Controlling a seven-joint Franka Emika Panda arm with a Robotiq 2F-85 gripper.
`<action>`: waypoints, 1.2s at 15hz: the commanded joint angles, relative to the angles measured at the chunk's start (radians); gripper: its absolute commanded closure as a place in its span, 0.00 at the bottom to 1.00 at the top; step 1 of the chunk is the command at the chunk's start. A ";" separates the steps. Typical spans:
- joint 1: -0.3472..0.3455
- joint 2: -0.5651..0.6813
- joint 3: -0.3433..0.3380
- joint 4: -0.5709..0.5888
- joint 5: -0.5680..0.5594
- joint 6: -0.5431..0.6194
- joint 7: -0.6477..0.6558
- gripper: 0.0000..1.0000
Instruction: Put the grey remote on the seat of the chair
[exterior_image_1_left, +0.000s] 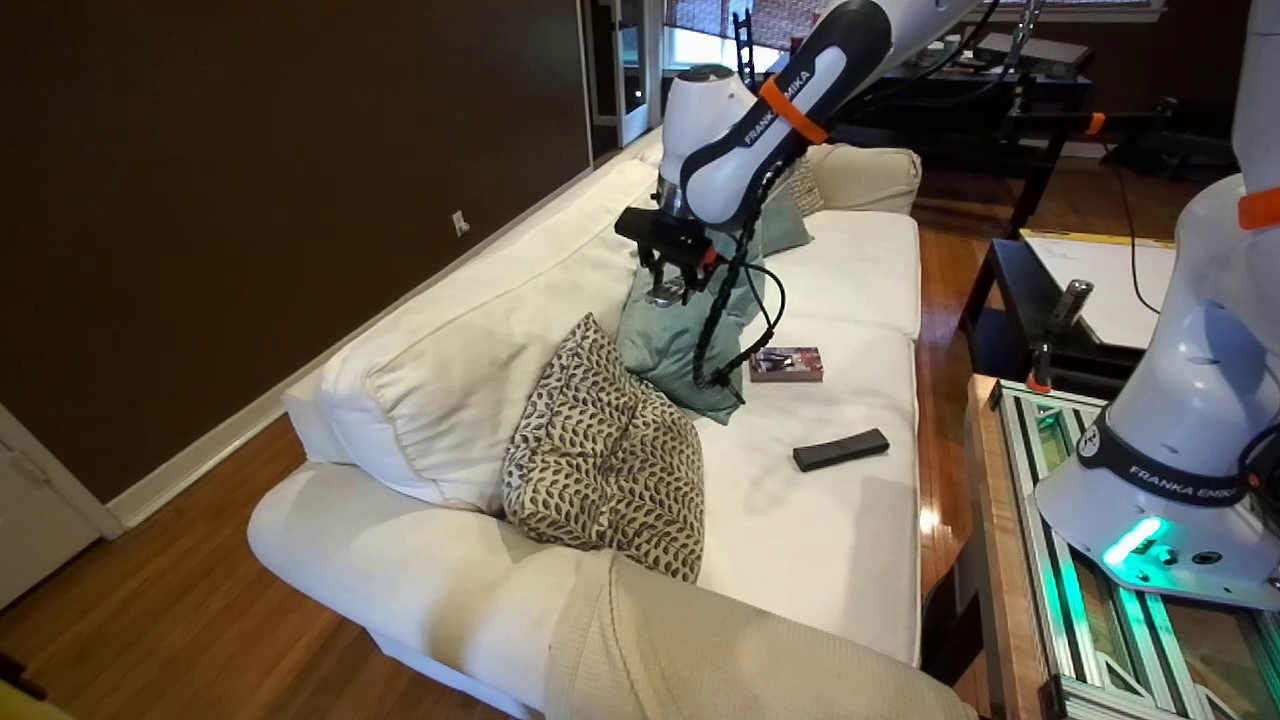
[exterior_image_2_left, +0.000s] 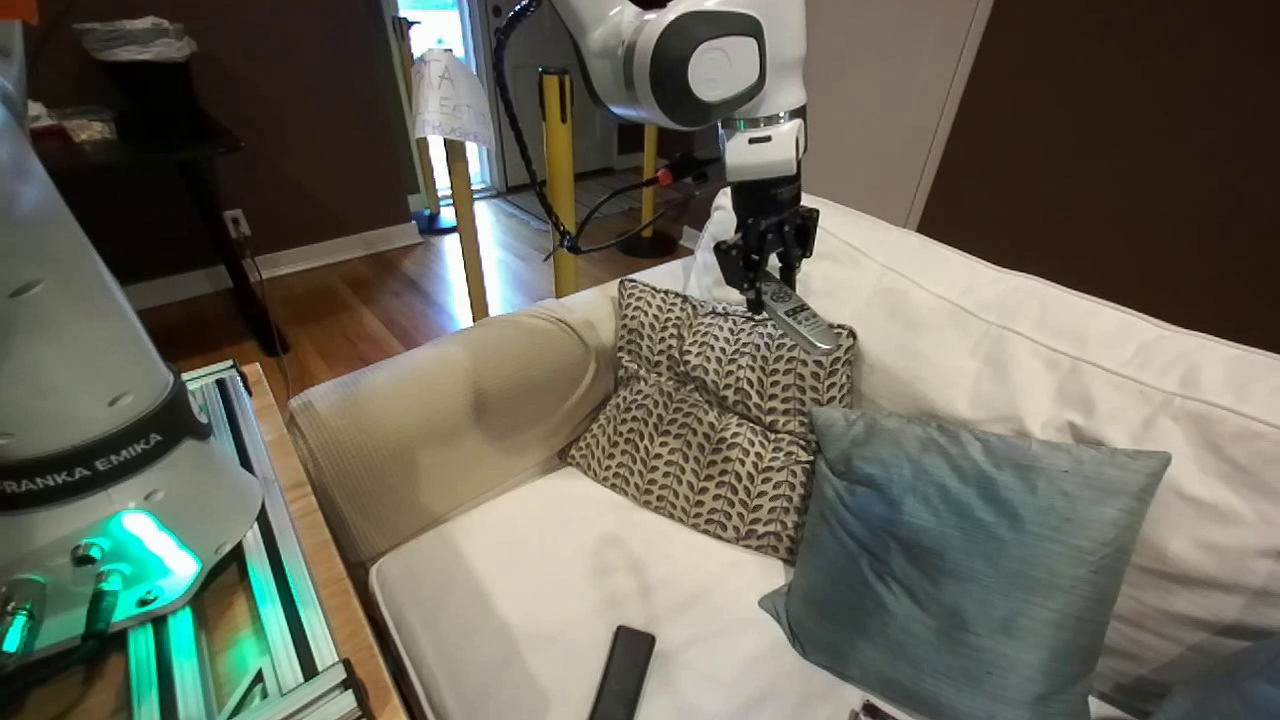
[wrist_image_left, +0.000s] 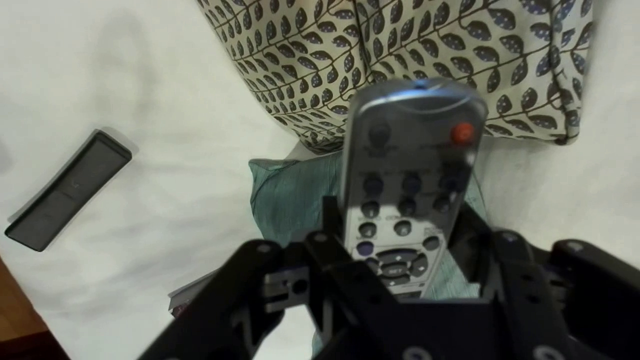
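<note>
The grey remote (exterior_image_2_left: 800, 320) is a slim silver oblong with dark buttons, and a red button shows in the wrist view (wrist_image_left: 407, 200). My gripper (exterior_image_2_left: 772, 292) is shut on it, with one finger on each long side. The remote is held tilted in the air above the pillows near the backrest; in an exterior view (exterior_image_1_left: 664, 294) it is small under the gripper (exterior_image_1_left: 670, 284). The chair is a long white sofa; its flat seat (exterior_image_1_left: 790, 530) lies below, in both exterior views (exterior_image_2_left: 510, 570). The remote's near end is partly hidden by the gripper in the wrist view.
A black remote (exterior_image_1_left: 841, 450) and a small reddish booklet (exterior_image_1_left: 787, 366) lie on the seat. A leaf-patterned pillow (exterior_image_2_left: 700, 450) and a teal pillow (exterior_image_2_left: 970, 560) lean on the backrest (exterior_image_2_left: 1000, 310). A rounded sofa arm (exterior_image_2_left: 470, 420) stands at one end.
</note>
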 joint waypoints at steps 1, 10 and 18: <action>-0.042 0.040 0.030 0.026 0.036 -0.042 0.001 0.71; -0.108 0.238 0.025 0.003 0.174 -0.047 0.157 0.71; -0.265 0.410 0.127 0.052 0.332 0.038 0.010 0.71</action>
